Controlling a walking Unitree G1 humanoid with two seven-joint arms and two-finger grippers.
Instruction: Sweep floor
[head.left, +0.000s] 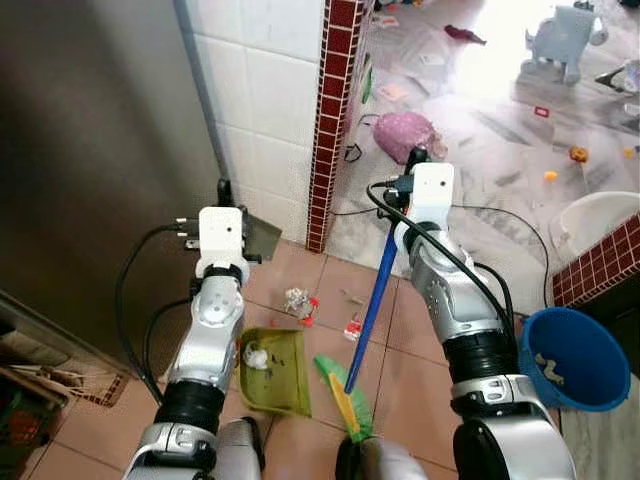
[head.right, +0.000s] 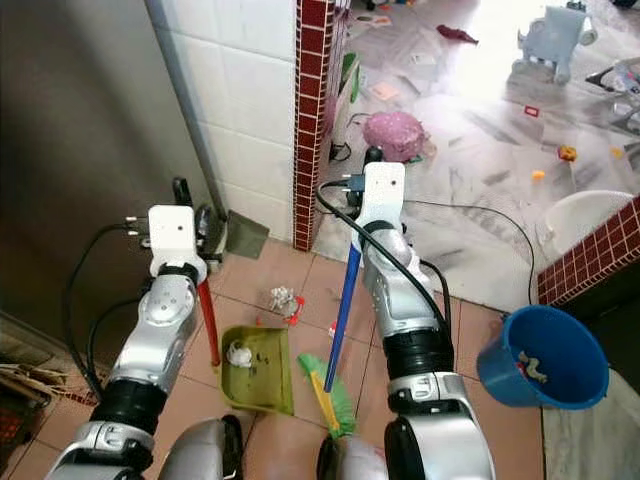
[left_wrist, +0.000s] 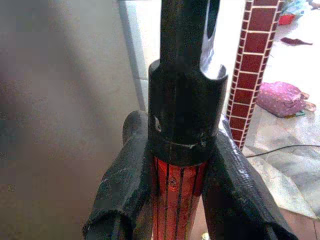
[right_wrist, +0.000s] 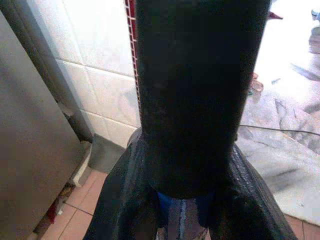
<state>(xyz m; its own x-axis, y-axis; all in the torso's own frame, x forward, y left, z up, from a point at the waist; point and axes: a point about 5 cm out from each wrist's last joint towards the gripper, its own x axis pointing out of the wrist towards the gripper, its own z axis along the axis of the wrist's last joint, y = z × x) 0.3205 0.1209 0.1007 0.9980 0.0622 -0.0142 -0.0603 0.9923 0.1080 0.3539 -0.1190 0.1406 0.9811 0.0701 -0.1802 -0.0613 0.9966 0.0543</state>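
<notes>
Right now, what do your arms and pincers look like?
Both arms are shiny silver with black joint rings and looping black cables. A white box tops each wrist. The left pincer and right pincer each have two long black fingers.

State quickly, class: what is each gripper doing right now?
Left gripper: shut on the red dustpan handle.
Right gripper: shut on the blue broom handle.
</notes>
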